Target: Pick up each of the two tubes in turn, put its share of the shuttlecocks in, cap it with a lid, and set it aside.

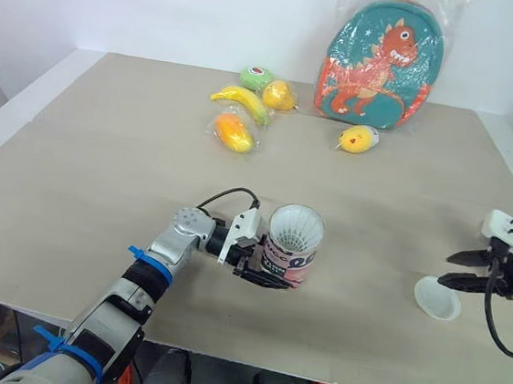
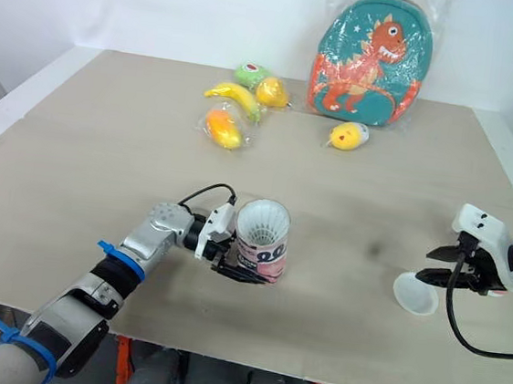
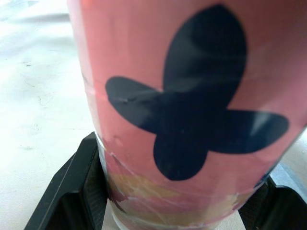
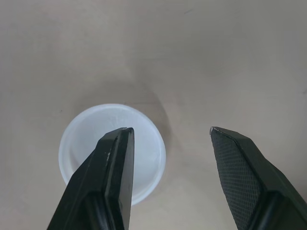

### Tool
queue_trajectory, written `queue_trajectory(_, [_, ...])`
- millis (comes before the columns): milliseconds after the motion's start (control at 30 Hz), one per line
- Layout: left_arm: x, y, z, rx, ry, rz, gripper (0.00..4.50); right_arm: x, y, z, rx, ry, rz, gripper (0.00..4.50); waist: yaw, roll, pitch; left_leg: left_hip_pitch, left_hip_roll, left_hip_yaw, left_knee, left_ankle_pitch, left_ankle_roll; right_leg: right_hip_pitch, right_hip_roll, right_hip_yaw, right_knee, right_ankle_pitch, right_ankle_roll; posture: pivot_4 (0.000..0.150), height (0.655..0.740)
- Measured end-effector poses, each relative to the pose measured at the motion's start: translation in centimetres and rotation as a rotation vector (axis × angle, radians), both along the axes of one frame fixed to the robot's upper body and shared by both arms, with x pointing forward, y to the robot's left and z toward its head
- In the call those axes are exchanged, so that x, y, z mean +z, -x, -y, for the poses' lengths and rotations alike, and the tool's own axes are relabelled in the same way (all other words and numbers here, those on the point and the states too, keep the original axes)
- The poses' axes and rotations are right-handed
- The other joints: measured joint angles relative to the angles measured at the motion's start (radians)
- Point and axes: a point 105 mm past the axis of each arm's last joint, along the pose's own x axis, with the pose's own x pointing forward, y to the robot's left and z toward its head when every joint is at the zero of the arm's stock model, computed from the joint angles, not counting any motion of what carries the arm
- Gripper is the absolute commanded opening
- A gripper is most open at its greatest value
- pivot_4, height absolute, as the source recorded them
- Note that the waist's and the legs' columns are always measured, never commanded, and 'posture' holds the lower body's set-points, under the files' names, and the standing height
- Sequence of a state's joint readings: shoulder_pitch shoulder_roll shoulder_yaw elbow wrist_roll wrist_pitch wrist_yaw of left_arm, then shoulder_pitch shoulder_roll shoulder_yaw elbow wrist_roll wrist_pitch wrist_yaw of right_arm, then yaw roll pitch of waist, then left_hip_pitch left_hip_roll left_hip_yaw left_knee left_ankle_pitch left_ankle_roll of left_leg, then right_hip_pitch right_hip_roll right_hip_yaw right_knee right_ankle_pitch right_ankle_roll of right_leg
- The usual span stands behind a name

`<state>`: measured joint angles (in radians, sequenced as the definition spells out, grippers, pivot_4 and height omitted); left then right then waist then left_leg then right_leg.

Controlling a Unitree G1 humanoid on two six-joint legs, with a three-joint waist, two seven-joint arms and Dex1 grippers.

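The left gripper (image 1: 265,272) is closed around the tube (image 1: 293,249), low down, one black finger on each side. The tube is pink with a black butterfly shape on it. It stands straight up with its open mouth on top. I cannot tell if its bottom touches the table (image 1: 103,167) or hangs just above it. White shuttlecocks (image 1: 296,226) sit inside, right up near the mouth, so this tube looks full and ready for a lid.

Far behind the tube, by the back of the table, lie some toy fruits (image 1: 240,100) in clear bags and a green dinosaur backpack (image 1: 382,63). They are well away and in nobody's way.

To the right of the tube there is just bare table. That leaves lots of room to move.

Further right, well apart from the tube, a white round lid (image 1: 436,298) lies flat on the table. It is well in from the front edge of the table.

The right gripper (image 1: 461,270) hangs just over the lid with its fingers about half open and nothing in them. It is much nearer the lid than the left gripper is. In the right wrist view, one finger hangs over the lid and the other over bare table beside it. So the lid is not in the middle of the gap. I think the gripper should slide over a bit, catch the rim, then carry the lid left to the top of the tube.
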<state>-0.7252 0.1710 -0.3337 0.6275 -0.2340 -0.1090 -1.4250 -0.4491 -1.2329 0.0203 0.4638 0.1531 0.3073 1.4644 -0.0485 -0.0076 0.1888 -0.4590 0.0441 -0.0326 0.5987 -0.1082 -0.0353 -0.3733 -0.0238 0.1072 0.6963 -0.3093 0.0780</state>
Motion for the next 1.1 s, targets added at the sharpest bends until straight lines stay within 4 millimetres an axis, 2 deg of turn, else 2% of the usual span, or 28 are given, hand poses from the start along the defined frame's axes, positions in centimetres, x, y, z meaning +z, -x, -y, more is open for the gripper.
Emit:
queue_trajectory(233, [0.0,-0.1,-0.3,0.008,-0.004,-0.007,2.96,-1.2,0.3,-0.2,0.011,0.015,-0.051,2.76,0.000,0.000,0.000,0.000,0.000,0.000,0.000,0.000,0.000,0.000,0.000,0.000,0.000,0.000,0.000,0.150,0.7400])
queue_trajectory(300, [0.0,-0.1,-0.3,0.008,-0.005,-0.012,2.96,-2.0,0.8,-0.1,0.014,0.034,-0.086,2.76,0.000,0.000,0.000,0.000,0.000,0.000,0.000,0.000,0.000,0.000,0.000,0.000,0.000,0.000,0.000,0.150,0.7400])
queue_trajectory(367, [0.0,-0.2,-0.4,0.015,-0.007,-0.019,2.96,-2.5,0.9,-0.3,0.024,0.039,-0.095,2.24,0.000,0.000,0.000,0.000,0.000,0.000,0.000,0.000,0.000,0.000,0.000,0.000,0.000,0.000,0.000,0.150,0.7400])
queue_trajectory(433, [0.0,-0.2,-0.4,0.015,-0.009,-0.021,2.96,-2.5,0.9,-0.5,0.030,0.044,-0.093,1.52,0.000,0.000,0.000,0.000,0.000,0.000,0.000,0.000,0.000,0.000,0.000,0.000,0.000,0.000,0.001,0.150,0.7400])
queue_trajectory(533, [0.0,-0.2,-0.5,0.015,-0.017,-0.030,2.96,-2.5,0.9,-0.9,0.047,0.044,-0.092,0.09,0.000,0.000,0.000,0.000,0.000,0.000,0.000,0.000,0.000,0.000,0.000,0.000,0.000,0.000,0.001,0.150,0.7400])
queue_trajectory(667, [0.0,-0.2,-0.7,0.004,-0.026,-0.029,2.96,-2.5,0.9,-1.7,0.076,0.035,-0.092,0.03,-0.001,0.000,0.000,0.000,0.000,0.000,0.000,0.000,0.000,0.000,0.000,0.000,0.000,0.000,0.001,0.150,0.7400])
queue_trajectory(767, [0.1,-0.2,-0.7,-0.002,-0.038,-0.020,2.96,-2.2,0.5,-3.0,0.114,0.019,-0.067,0.03,-0.002,0.000,0.000,0.000,0.001,0.000,0.000,0.000,0.000,0.000,0.001,0.000,0.000,0.000,0.001,0.150,0.7400])
queue_trajectory(833, [0.2,-0.3,-0.8,-0.011,-0.051,-0.012,2.96,-0.6,-0.1,-6.1,0.200,-0.046,0.002,0.03,-0.004,0.001,0.000,0.000,0.001,0.000,0.000,0.000,0.000,0.000,0.001,0.000,0.000,0.000,0.001,0.150,0.7400])
queue_trajectory(900, [0.2,-0.3,-0.9,-0.016,-0.060,-0.007,2.96,1.3,-0.2,-8.1,0.264,-0.079,0.061,0.03,-0.003,0.002,0.000,0.000,0.001,0.000,0.000,0.000,0.000,0.000,0.001,0.000,0.000,0.000,0.002,0.150,0.7400])
queue_trajectory(1000, [0.3,-0.4,-1.0,-0.018,-0.068,-0.003,2.96,5.4,0.0,-12.2,0.397,-0.148,0.192,0.03,-0.002,0.001,0.000,0.000,0.001,0.000,0.000,0.000,0.000,0.000,0.001,0.000,0.000,-0.001,0.002,0.150,0.7400])
queue_trajectory(1033, [0.3,-0.4,-1.1,-0.023,-0.073,-0.005,2.96,7.2,0.3,-14.2,0.467,-0.177,0.250,0.03,-0.003,0.001,0.000,0.000,0.001,0.000,0.000,0.000,0.000,-0.001,0.001,0.000,0.000,-0.001,0.002,0.150,0.7400])
queue_trajectory(1100, [0.3,-0.4,-1.1,-0.029,-0.080,-0.015,2.96,9.8,1.3,-16.8,0.574,-0.194,0.326,0.03,-0.001,0.001,0.000,-0.001,0.001,-0.001,-0.001,0.000,0.000,-0.001,0.001,0.000,-0.001,-0.001,0.001,0.150,0.7400])
